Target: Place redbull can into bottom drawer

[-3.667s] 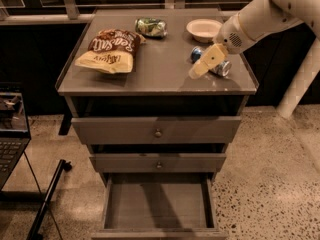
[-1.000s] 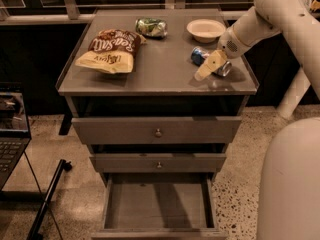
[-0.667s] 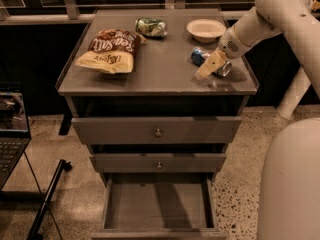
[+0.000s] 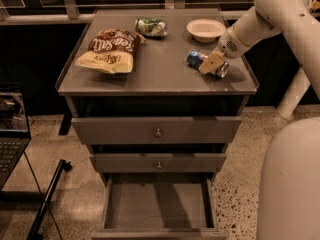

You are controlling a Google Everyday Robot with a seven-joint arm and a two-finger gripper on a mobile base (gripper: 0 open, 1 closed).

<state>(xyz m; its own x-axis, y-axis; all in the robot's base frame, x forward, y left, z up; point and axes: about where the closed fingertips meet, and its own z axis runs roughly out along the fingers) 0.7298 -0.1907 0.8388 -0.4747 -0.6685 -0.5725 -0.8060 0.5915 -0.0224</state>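
Observation:
The redbull can (image 4: 197, 59), blue and silver, lies on its side on the right part of the cabinet top (image 4: 155, 69). My gripper (image 4: 212, 63) is down over the can's middle, its tan fingers around the can, which still rests on the top. The can's silver end (image 4: 222, 70) sticks out to the right of the fingers. The bottom drawer (image 4: 157, 204) is pulled open below, and its flat grey floor is bare.
A bag of chips (image 4: 111, 50) lies at the left of the top. A crushed green can (image 4: 150, 27) and a white bowl (image 4: 205, 29) sit at the back. Two knobbed drawers (image 4: 157, 132) are closed. A laptop (image 4: 12, 129) stands at the left. My white arm (image 4: 290, 184) is at the right.
The arm has shifted slightly since a second ago. The gripper stays on the can, and the can lies in the same place on the top.

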